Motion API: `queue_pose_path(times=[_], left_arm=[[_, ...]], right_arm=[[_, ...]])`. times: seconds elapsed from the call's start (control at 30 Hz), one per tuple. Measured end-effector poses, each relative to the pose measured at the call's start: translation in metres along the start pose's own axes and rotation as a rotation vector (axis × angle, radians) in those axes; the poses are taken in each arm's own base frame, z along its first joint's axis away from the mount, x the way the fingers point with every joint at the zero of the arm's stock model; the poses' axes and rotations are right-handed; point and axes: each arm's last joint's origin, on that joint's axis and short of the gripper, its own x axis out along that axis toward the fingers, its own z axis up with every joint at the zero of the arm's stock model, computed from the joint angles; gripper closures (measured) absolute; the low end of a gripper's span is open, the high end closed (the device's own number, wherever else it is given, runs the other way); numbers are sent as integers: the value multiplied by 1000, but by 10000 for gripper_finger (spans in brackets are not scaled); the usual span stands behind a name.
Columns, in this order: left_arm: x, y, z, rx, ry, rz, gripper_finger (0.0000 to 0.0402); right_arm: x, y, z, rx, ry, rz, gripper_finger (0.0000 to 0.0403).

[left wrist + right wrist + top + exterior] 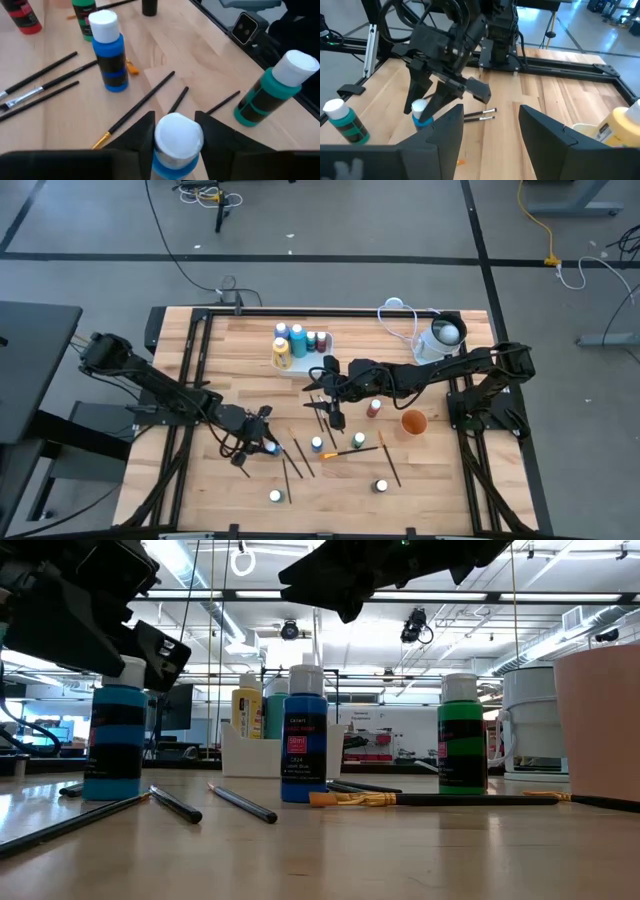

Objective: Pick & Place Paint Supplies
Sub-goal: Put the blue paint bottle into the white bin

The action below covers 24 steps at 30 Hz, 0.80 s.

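Robotics lab or test workshop, large open hall. Wooden table (pixel 440 480) in a black metal frame (pixel 200 320) stands on grey floor (pixel 330 220) marked with dark tape lines. Loose cables (pixel 200 192) and a yellow cord (pixel 535 220) trail on the floor beyond the far edge of the table. Low view: high ceiling with strip lights (pixel 560 625), exposed beams, a ceiling-hung camera (pixel 415 625), desks and monitors (pixel 30 730) far behind the table.
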Motion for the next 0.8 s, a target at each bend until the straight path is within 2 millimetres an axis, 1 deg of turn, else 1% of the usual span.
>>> queue_pose_path(times=[0.13,0.27,0.37,0.47,0.57,0.63,0.73,0.8], left_arm=[[-1,1,3,29,-33,38,275],[-3,3,8,56,-61,125,275],[-8,3,25,104,-108,159,275],[-18,8,51,145,-120,243,275],[-31,21,74,188,-117,416,275],[-36,33,86,205,-122,500,275],[-42,53,96,164,-142,570,271],[-42,68,97,103,-148,622,269]], right_arm=[[0,0,-3,54,31,3,206],[0,1,-6,100,63,6,206],[0,2,-8,103,88,9,206],[0,4,-9,116,96,12,206],[-1,10,-11,120,127,25,206],[-1,14,-16,99,180,37,206],[-3,20,-23,84,258,55,206],[-4,23,-28,72,313,64,206]])
